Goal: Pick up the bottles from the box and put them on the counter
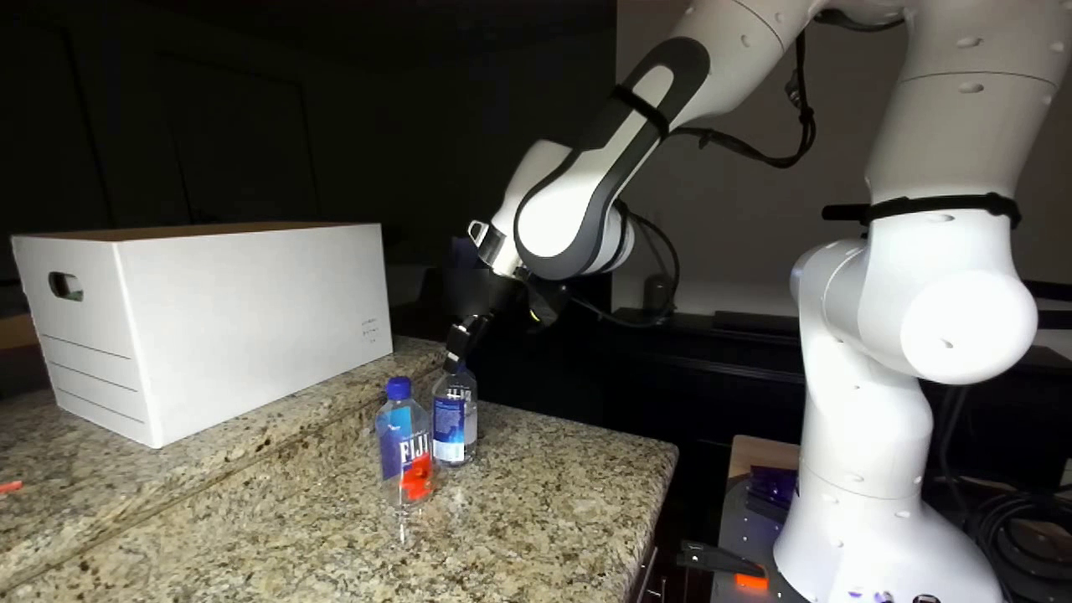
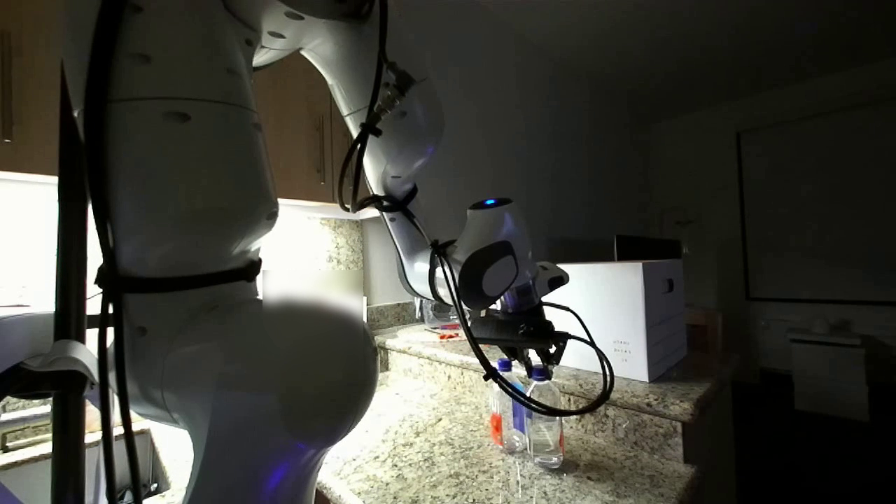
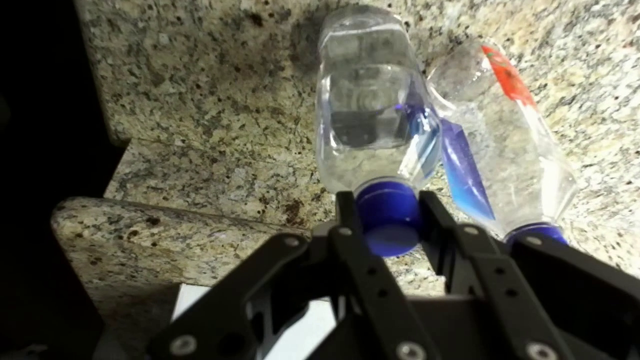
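Gripper (image 3: 388, 212) pinching blue cap (image 3: 389, 222) of clear bottle (image 1: 452, 423), upright on counter (image 1: 536, 528), cap up, long axis vertical. In exterior view, second bottle (image 1: 404, 444), also upright, beside it at eight o'clock; box (image 1: 251, 327) toward ten.

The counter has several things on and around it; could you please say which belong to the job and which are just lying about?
Part of the job: gripper, gripped bottle, second bottle, box, counter.
Apparently lying about: small orange item on the counter, black-and-orange item beside the robot's base.
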`<state>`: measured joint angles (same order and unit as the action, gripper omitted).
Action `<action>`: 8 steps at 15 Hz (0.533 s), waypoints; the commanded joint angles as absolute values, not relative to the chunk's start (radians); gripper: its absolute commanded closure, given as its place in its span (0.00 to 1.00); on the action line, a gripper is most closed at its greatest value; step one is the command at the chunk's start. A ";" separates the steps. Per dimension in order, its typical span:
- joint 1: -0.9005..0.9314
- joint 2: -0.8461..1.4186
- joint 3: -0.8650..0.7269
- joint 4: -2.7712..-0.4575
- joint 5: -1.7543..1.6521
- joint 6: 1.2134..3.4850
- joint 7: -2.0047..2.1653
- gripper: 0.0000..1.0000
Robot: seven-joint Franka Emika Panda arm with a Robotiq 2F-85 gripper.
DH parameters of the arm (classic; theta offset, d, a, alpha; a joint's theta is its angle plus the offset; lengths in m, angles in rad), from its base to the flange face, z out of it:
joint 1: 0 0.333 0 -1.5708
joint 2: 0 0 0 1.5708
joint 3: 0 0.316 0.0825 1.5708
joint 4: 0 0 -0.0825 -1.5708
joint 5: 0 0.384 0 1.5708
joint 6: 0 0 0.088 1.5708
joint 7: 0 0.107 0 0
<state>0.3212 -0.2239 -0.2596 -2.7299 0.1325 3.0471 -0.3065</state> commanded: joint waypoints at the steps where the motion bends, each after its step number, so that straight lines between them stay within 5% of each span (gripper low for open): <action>1: 0.307 -0.260 -0.255 -2.755 0.131 3.104 -0.295 0.86; 2: 0.302 -0.277 -0.257 -2.762 0.132 3.096 -0.295 0.42; 8: 0.290 -0.380 -0.286 -2.777 0.128 3.013 -0.311 0.09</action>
